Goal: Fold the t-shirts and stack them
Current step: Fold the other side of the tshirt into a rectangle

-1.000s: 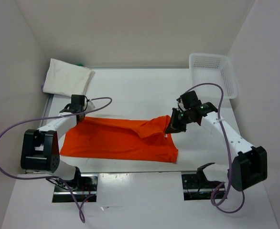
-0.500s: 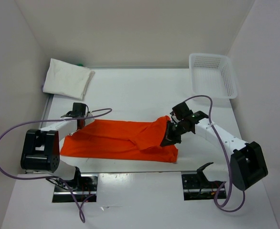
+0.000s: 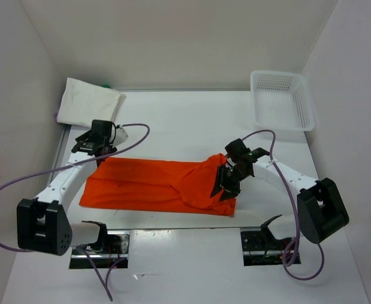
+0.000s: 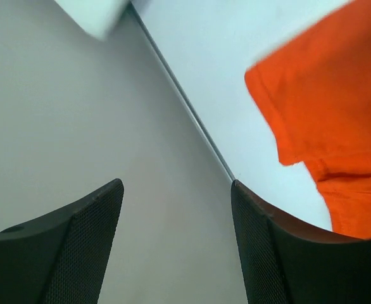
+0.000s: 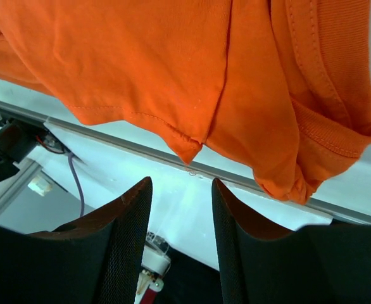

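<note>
Where the table (image 3: 185, 120) nears the arms, the orange-red t-shirt (image 3: 147, 187) lies as a long flat band, its right end bunched. White t-shirt (image 3: 87, 104) folded at the far-left corner; mesh basket (image 3: 307, 104) far right. Left gripper (image 4: 176, 187) by the orange-red t-shirt's far-left corner, jaws apart, empty. Right gripper (image 5: 181, 183) over the bunched end, jaws parted, holding nothing.

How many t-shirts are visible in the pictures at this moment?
2 plainly: the orange-red t-shirt spread in the middle, the white t-shirt folded in the far-left corner. A green scrap peeks from behind it, so more may hide beneath.
</note>
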Controlling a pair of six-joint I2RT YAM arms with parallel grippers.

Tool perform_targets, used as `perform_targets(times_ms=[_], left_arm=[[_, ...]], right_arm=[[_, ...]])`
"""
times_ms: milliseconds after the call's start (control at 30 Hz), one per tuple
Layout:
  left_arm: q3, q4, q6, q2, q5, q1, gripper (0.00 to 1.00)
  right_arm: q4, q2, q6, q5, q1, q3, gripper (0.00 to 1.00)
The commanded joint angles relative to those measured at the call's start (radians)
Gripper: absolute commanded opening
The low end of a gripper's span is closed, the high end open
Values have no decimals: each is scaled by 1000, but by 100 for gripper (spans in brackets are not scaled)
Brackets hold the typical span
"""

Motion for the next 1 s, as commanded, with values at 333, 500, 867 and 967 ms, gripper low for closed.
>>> perform_targets(times_ms=[333, 500, 867, 967], left_arm=[[124, -155, -239, 34, 345, -820, 70], [105, -87, -308, 108, 412, -918, 70], [104, -38, -401, 186, 465, -995, 70], [95, -38, -402, 186, 465, -995, 70]], right_arm=[[118, -45, 184, 41, 54, -51, 48], [142, 3, 245, 67, 120, -30, 50], [211, 145, 245, 94, 140, -8, 56], [211, 178, 245, 85, 161, 2, 53]])
